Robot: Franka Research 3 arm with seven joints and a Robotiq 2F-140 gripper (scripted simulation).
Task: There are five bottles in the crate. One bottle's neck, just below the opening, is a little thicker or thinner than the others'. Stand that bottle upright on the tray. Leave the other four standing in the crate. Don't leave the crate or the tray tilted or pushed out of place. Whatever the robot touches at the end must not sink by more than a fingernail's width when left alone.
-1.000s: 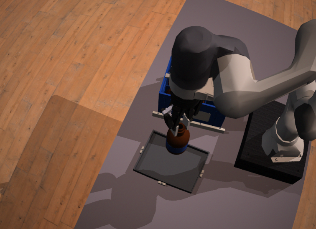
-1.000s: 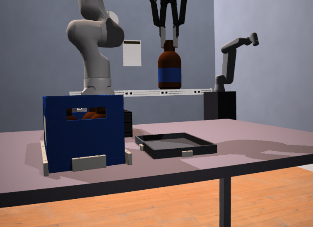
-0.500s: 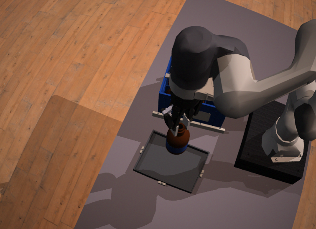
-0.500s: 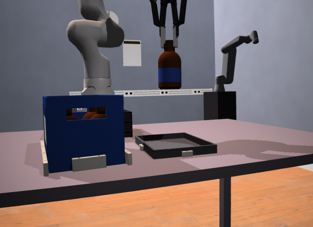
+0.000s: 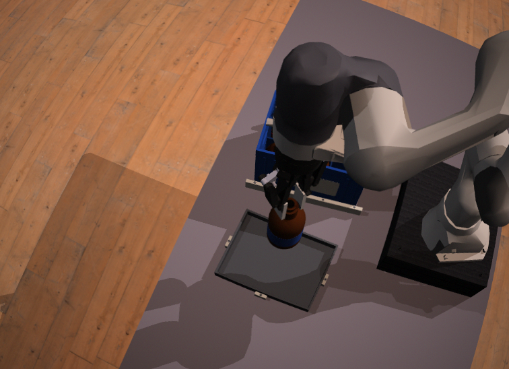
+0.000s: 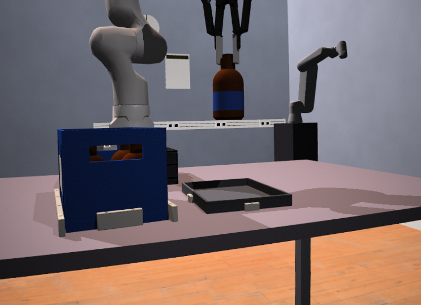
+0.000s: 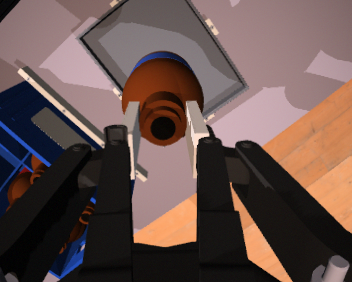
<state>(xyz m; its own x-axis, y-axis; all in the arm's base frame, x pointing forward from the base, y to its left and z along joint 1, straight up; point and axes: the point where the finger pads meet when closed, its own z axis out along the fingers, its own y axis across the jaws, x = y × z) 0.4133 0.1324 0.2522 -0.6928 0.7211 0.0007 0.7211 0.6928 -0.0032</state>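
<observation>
My gripper [image 5: 291, 204] [image 6: 227, 59] [image 7: 162, 118] is shut on the neck of a brown bottle [image 5: 286, 226] [image 6: 228, 83] [image 7: 163, 82] with a blue label. The bottle hangs upright, well above the dark tray [image 5: 254, 258] [image 6: 228, 205] [image 7: 138, 35], with a wide gap under its base in the exterior view. The tray lies flat. The blue crate [image 5: 264, 167] [image 6: 116, 185] [image 7: 13, 100] stands level beside it. Other brown bottles [image 6: 135, 153] [image 7: 20, 187] show partly inside the crate; the arm and crate walls hide the rest. I cannot compare their neck thicknesses.
Pale strips [image 5: 333, 203] [image 6: 119, 219] [image 7: 63, 111] stand around the crate's base, one between crate and tray. Small pale blocks [image 5: 260, 295] [image 6: 251, 206] [image 7: 211, 26] sit against the tray's sides. The black robot base block [image 5: 394, 233] is right of the tray in the top view.
</observation>
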